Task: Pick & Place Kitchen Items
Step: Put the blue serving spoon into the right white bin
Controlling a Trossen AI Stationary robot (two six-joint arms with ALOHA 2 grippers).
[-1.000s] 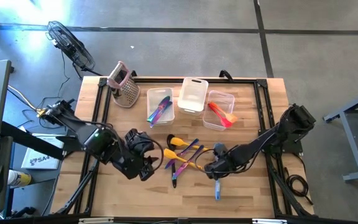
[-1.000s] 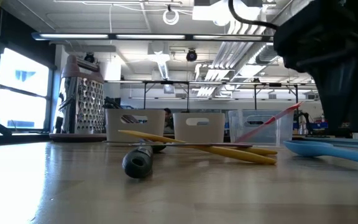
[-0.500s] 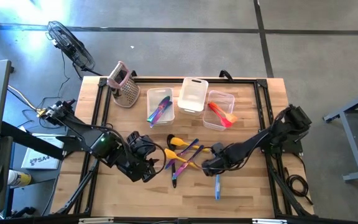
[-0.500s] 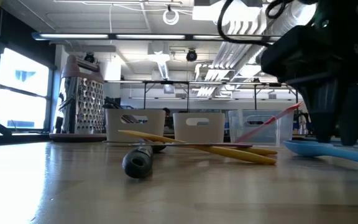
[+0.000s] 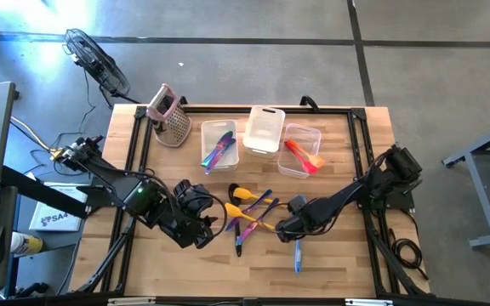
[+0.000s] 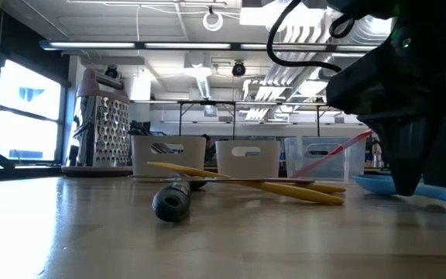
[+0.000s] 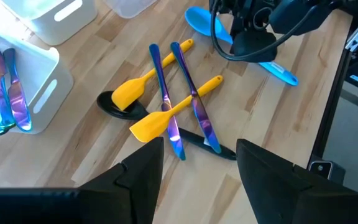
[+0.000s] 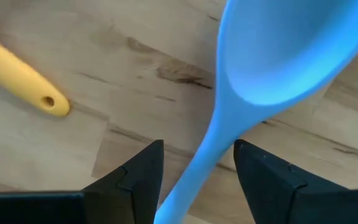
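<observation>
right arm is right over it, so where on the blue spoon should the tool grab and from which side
Grip the blue spoon on its slim neck just below the bowl, coming straight down from above. It lies flat on the table, and the right tool is open with the handle running between its fingers. The bowl is too wide for the gap; the neck fits.

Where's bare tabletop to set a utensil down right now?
Free: the wood between the grater and the left gripper, and the strip near the right table edge beside the tub with the red spatula. Crowded: the centre, with the yellow and purple utensil pile, the blue spoon and the right gripper over it.
</observation>
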